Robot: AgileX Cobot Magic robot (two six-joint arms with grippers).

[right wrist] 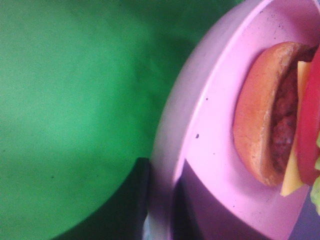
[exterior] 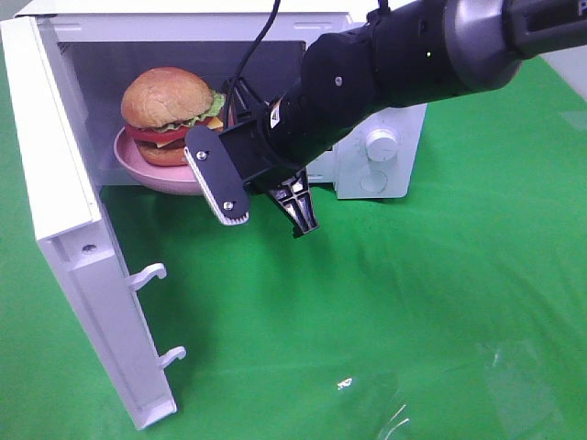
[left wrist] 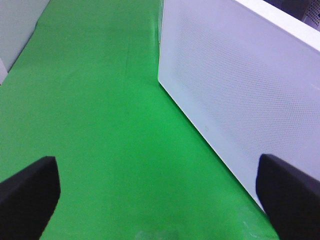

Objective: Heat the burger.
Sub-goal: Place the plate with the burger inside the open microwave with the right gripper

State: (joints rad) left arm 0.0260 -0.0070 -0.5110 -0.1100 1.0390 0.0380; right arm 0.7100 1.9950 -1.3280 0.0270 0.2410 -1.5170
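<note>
The burger point(exterior: 167, 103) sat on the pink plate point(exterior: 135, 158) in the open microwave point(exterior: 381, 151), upper left of the high view. The right gripper point(right wrist: 160, 210) pinched the plate's rim. The left gripper point(left wrist: 156, 192) was spread wide above the green cloth point(left wrist: 100, 100).

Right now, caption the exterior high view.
Right end effector holds pink plate and burger at the mouth of the open microwave.
</note>
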